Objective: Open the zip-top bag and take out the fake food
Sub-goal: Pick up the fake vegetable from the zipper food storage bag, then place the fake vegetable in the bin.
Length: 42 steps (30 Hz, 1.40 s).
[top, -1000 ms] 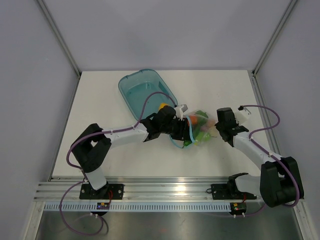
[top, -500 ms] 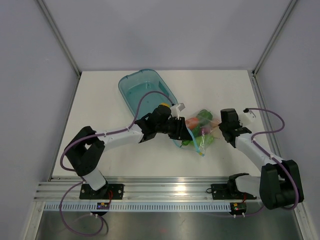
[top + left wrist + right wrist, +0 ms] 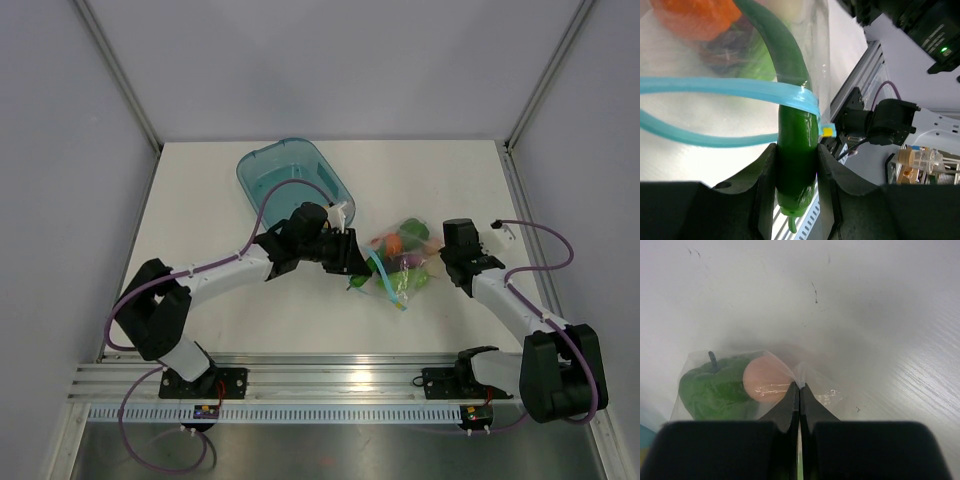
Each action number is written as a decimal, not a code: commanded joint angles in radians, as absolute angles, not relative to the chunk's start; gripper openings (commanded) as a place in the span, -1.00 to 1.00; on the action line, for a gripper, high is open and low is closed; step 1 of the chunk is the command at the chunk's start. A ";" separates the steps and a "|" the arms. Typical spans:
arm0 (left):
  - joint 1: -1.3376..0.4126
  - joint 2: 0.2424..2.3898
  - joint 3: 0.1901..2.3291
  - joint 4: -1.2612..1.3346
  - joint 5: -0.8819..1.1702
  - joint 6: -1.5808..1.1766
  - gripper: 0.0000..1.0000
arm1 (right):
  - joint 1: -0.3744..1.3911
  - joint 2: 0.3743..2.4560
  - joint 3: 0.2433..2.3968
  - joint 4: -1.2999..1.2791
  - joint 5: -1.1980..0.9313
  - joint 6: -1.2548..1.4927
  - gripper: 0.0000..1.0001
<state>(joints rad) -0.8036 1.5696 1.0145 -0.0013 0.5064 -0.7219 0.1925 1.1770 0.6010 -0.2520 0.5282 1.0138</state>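
One zip-top bag [image 3: 402, 262] lay right of centre on the bench [image 3: 200, 200], seen from above. At the left wrist, the left tool [image 3: 796, 165] clenched a green cucumber [image 3: 792, 127] crossed by the blue zip strip [image 3: 715, 86]. At the right wrist, the right tool [image 3: 799, 387] pinched the bag's corner. If the strip snagged the cucumber, that thin film might slip free.

I work at a white table [image 3: 440, 170] boxed in by pale grey walls [image 3: 60, 120], with an aluminium rail [image 3: 330, 378] at my near edge.
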 commanded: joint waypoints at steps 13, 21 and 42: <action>-0.802 1.361 0.838 -0.146 0.583 -0.669 -0.95 | 0.175 1.178 0.621 -0.267 0.565 1.065 -1.00; -0.795 1.125 0.768 -0.112 0.465 -0.721 -0.94 | 0.175 1.184 0.627 -0.276 0.561 1.065 -1.00; -0.468 1.468 1.222 -0.192 0.005 -0.845 -0.90 | 0.175 1.183 0.609 -0.238 0.509 1.040 -1.00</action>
